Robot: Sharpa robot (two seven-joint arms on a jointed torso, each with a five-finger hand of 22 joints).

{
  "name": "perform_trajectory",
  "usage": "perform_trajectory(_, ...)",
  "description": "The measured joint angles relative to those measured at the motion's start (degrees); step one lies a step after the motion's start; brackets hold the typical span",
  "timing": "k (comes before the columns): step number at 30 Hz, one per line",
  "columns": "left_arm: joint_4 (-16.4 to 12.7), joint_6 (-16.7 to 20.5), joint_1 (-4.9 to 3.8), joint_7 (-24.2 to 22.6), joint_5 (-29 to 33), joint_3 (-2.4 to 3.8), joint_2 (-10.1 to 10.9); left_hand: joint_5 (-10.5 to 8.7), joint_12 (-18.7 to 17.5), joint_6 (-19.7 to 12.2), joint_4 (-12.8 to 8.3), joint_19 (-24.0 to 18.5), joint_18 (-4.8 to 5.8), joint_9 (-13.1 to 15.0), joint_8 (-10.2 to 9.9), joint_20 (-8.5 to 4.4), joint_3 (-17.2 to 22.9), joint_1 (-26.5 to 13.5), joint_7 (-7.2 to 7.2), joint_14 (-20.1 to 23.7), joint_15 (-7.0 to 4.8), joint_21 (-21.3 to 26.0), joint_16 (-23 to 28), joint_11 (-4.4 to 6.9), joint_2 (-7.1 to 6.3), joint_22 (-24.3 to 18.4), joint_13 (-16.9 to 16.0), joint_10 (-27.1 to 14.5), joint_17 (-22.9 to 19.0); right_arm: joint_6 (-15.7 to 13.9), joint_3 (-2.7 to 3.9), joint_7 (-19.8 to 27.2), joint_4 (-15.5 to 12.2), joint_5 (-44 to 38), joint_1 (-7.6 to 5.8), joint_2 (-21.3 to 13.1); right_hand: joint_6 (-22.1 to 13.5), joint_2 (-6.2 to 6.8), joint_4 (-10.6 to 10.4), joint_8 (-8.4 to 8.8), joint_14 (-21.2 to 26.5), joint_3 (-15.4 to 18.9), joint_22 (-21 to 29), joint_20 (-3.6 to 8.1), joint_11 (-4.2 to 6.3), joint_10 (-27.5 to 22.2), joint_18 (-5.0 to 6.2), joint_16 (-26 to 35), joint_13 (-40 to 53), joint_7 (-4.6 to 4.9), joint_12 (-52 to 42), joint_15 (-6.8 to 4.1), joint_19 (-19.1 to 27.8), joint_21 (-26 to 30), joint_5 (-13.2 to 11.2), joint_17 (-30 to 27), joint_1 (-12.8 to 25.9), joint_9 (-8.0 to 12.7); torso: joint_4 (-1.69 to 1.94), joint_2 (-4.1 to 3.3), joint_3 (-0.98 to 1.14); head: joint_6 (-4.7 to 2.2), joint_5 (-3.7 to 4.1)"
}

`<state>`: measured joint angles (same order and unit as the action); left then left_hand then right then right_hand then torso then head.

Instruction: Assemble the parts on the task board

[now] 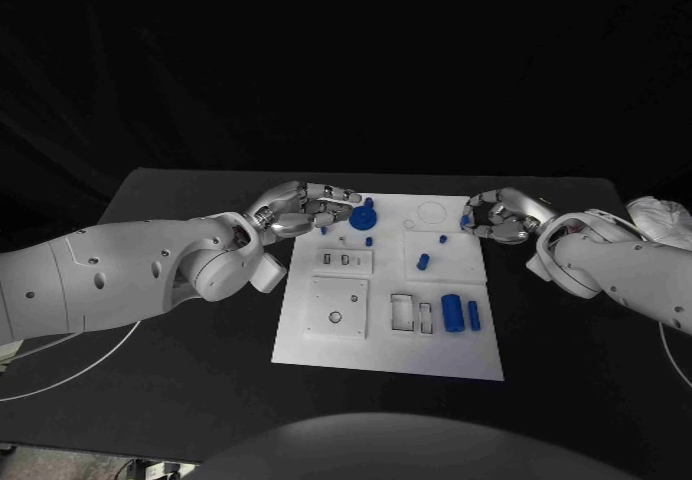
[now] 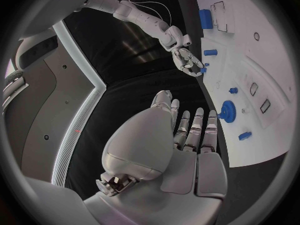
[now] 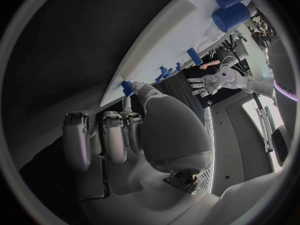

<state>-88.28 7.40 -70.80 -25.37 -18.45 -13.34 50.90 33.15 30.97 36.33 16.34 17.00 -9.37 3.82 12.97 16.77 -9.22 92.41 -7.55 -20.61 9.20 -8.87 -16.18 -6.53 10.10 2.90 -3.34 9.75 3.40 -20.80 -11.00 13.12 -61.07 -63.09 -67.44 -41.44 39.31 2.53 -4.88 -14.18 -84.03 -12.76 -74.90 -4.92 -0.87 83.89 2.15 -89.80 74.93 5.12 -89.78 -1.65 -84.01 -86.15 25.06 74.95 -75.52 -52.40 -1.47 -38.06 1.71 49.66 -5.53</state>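
From the head camera I see the black table [image 1: 173, 330] under a dark backdrop, with the white task board [image 1: 387, 352] lying lengthwise away from me in the middle. Near its far left corner sits a blue gear-like part [image 1: 364, 214], and my left hand [image 1: 300, 211] reaches toward it with fingers loosely spread, fingertips in the air well above it; it does not grip it. At the far right edge my right hand [image 1: 498, 216] is curled in, pinching a small blue peg [image 1: 466, 220]. Toward the near right corner a blue cylinder [image 1: 451, 312] lies with its long axis running along the board's length.

On the left wrist camera, the left hand [image 2: 187, 135] has its fingers straight and apart, their tips well above the gear-like part [image 2: 226, 111].

On the right wrist camera, the right hand [image 3: 134, 130] is curled, its thumb against the small blue peg [image 3: 127, 87] at the board's edge
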Motion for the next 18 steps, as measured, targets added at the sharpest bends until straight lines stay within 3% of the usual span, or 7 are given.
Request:
perform_trajectory(6,-0.03,-0.16,0.0,0.25,-0.04,0.0,0.01,0.0,0.0,0.0,0.0,-0.41,0.0,0.0,0.0,-0.01,0.0,0.0,0.0,0.0,0.0,0.0,0.0,0.0,0.0,-0.06,0.0,0.0,0.0,0.02,0.0,-0.11,0.09,-0.02,0.11,0.15,-0.83,0.0,0.0,-0.66,0.0,0.01,-0.05,0.0,0.0,0.0,0.0,0.0,0.0,0.18,0.0,0.0,0.0,0.0,-1.78,0.0,0.0,-0.64,0.01,-0.01,0.02,-0.06,-0.47)
perform_trajectory(16,-0.03,-0.38,0.0,0.6,-0.08,0.0,0.01,0.0,0.0,0.0,0.0,-0.42,0.01,0.0,0.0,0.0,0.0,0.0,0.0,0.0,0.0,0.0,0.0,0.0,0.0,-0.06,0.0,0.0,0.0,0.26,0.0,-0.49,0.19,-0.06,0.14,0.38,-1.52,0.0,-0.01,-0.66,0.0,0.01,-0.04,0.0,0.0,0.0,0.0,0.0,-0.01,0.06,0.0,0.0,0.0,0.0,-2.1,-0.01,0.0,-0.58,0.0,-0.01,0.01,0.01,-0.61)
perform_trajectory(18,-0.03,-0.43,0.0,0.66,-0.09,0.0,-0.01,0.0,0.0,0.0,0.0,-0.42,0.01,-0.01,0.0,0.0,0.0,0.0,0.0,0.21,0.21,0.0,0.0,0.0,0.0,-0.06,0.0,0.0,0.0,0.32,0.0,-0.6,0.2,-0.07,0.15,0.39,-1.52,0.0,-0.01,-0.71,0.0,0.01,-0.04,0.0,0.0,0.0,0.0,0.0,-0.01,0.06,0.0,0.0,0.0,0.0,-1.11,-0.01,0.0,-0.41,-0.01,-0.01,0.01,0.05,-0.61)
